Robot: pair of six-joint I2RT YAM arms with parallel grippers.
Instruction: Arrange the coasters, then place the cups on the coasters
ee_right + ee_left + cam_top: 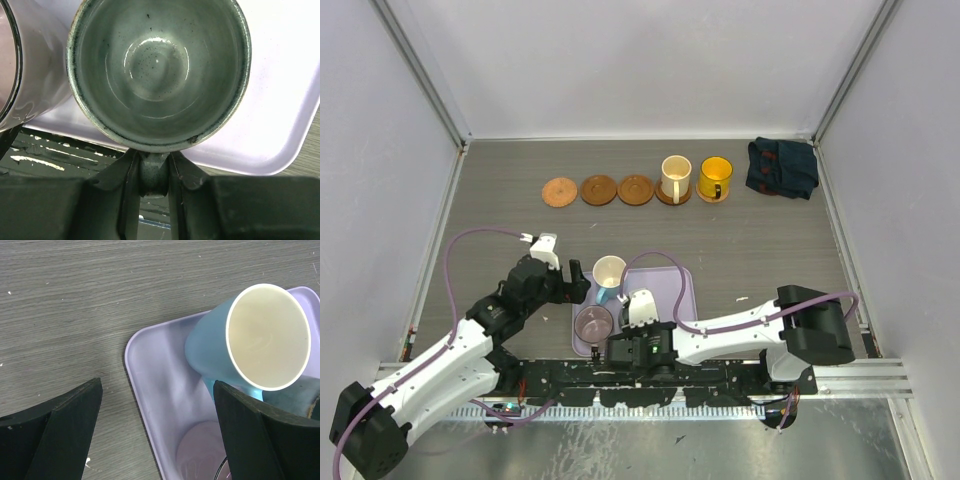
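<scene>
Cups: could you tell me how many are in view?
5. A cream cup and a yellow cup stand on coasters in the far row; a light blue cup, a mauve cup and a grey-green cup sit on the lavender tray, the last clearest in the right wrist view.

Five coasters (635, 189) in a row on the far worktop (770, 250), cups (676, 178) on the two rightmost, cloth (782, 167) to their right, tray (660, 285) nearer, three further cups (609, 272) inside.

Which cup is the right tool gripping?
The grey-green cup on the lavender tray: the right tool pinches its handle. The mauve cup and light-blue cup beside it are not gripped.
</scene>
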